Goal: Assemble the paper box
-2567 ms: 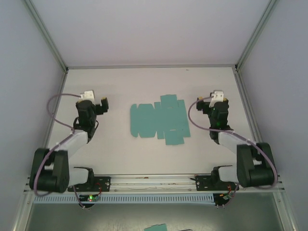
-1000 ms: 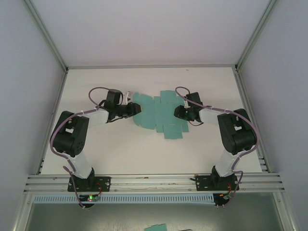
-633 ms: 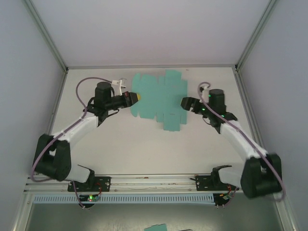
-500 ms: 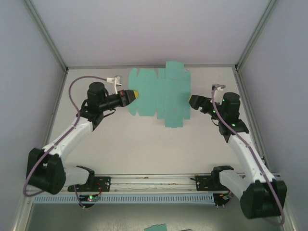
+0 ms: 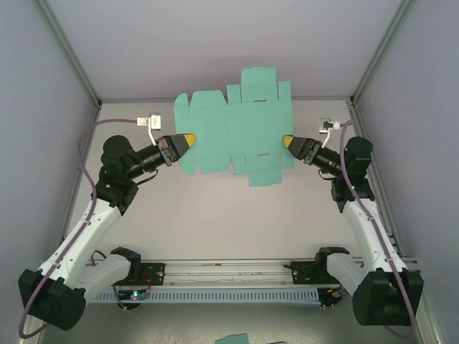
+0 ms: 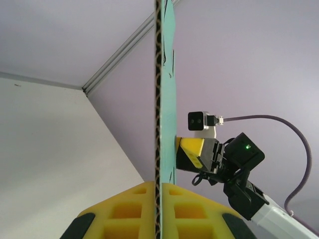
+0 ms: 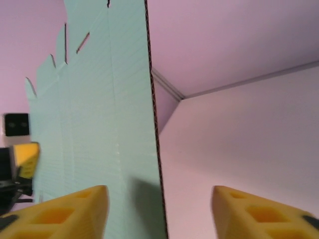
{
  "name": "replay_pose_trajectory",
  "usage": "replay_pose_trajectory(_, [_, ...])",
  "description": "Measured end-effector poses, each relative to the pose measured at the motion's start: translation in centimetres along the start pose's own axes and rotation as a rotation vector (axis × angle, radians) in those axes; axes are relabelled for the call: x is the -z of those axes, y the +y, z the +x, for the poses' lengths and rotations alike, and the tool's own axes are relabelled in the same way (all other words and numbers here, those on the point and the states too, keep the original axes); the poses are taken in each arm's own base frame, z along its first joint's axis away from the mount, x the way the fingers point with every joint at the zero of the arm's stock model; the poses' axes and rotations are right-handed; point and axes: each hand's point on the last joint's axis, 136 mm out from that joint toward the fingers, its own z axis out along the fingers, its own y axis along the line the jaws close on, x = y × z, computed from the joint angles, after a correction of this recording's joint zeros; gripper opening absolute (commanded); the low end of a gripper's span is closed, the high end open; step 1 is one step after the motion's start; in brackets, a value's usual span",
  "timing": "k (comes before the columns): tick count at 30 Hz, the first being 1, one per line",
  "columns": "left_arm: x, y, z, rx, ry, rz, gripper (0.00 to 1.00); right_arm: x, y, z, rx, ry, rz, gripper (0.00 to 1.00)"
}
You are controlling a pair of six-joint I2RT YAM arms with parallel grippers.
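Left claw (image 5: 188, 140): clamped tight on left edge of paper box (image 5: 237, 125), flat sheet raised clear of surface (image 5: 215, 215); right claw (image 5: 287, 140): gaped wide astride right edge, no grip seen. Risked sag or twist off single pinch, plus creased flaps from skewed right closure

paper box (image 5: 237, 125) lifted off table (image 5: 215, 222) (was flat); left claw (image 5: 188, 140) now clamped on edge

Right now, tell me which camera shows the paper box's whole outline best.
Top external: the paper box faces it, flaps spread out. Left wrist sees it edge-on; right wrist sees one face at a steep slant, cropped.
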Motion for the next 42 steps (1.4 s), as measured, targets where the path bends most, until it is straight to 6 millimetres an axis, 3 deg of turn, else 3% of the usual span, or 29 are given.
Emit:
replay_pose_trajectory(2, [0.1, 0.2, 0.2, 0.005, 0.001, -0.002, 0.00, -0.1, 0.4, 0.0, -0.008, 0.006, -0.030, 0.38])
replay_pose_trajectory(4, [0.1, 0.5, 0.4, 0.012, 0.001, -0.009, 0.00, -0.2, 0.9, -0.1, -0.013, 0.012, -0.054, 0.21])
replay_pose_trajectory(8, [0.1, 1.0, 0.4, 0.019, -0.010, -0.028, 0.00, -0.3, 1.7, -0.1, -0.003, 0.017, -0.086, 0.11])
replay_pose_trajectory(10, [0.1, 1.3, 0.4, 0.023, -0.014, -0.037, 0.00, -0.4, 2.2, 0.1, 0.014, 0.024, -0.104, 0.00])
replay_pose_trajectory(12, [0.1, 1.6, 0.5, 0.029, -0.015, -0.048, 0.00, -0.4, 2.6, 0.3, 0.033, 0.029, -0.113, 0.00])
replay_pose_trajectory(13, [0.1, 1.8, 0.6, 0.033, -0.016, -0.060, 0.15, -0.4, 2.8, 0.4, 0.046, 0.030, -0.115, 0.00])
replay_pose_trajectory(14, [0.2, 2.2, 0.6, 0.037, -0.019, -0.078, 0.50, -0.4, 2.9, 0.6, 0.063, 0.034, -0.114, 0.00])
replay_pose_trajectory(15, [0.2, 2.8, 0.6, 0.041, -0.027, -0.105, 0.97, -0.4, 3.0, 0.9, 0.081, 0.044, -0.108, 0.00])
replay_pose_trajectory(16, [0.4, 3.5, 0.6, 0.043, -0.037, -0.143, 1.00, -0.6, 2.8, 1.6, 0.098, 0.062, -0.091, 0.00])
replay_pose_trajectory(19, [1.8, 7.0, 0.8, 0.059, -0.077, -0.349, 1.00, -1.4, 1.7, 3.4, 0.161, 0.132, 0.003, 0.00])
replay_pose_trajectory(22, [5.0, 11.9, 1.9, 0.084, -0.105, -0.650, 1.00, -2.6, -0.5, 5.6, 0.228, 0.239, 0.104, 0.00])
replay_pose_trajectory(25, [8.3, 15.9, 3.7, 0.102, -0.070, -0.920, 1.00, -3.6, -4.7, 8.6, 0.265, 0.368, 0.214, 0.00])
replay_pose_trajectory(28, [9.9, 18.1, 5.4, 0.117, -0.002, -1.049, 1.00, -4.0, -9.8, 11.6, 0.306, 0.503, 0.353, 0.00])
replay_pose_trajectory(31, [9.3, 18.5, 6.2, 0.134, 0.040, -1.033, 1.00, -4.0, -13.0, 13.4, 0.447, 0.610, 0.454, 0.00])
replay_pose_trajectory(33, [8.3, 18.4, 6.4, 0.149, 0.061, -0.987, 1.00, -4.6, -13.9, 13.6, 0.624, 0.653, 0.501, 0.00])
replay_pose_trajectory(39, [4.5, 19.0, 7.5, 0.215, 0.164, -0.861, 1.00, -9.3, -12.8, 12.9, 1.333, 0.661, 0.516, 0.00])
replay_pose_trajectory(42, [2.4, 18.9, 7.2, 0.244, 0.206, -0.795, 1.00, -11.1, -12.5, 14.1, 1.579, 0.665, 0.503, 0.00])
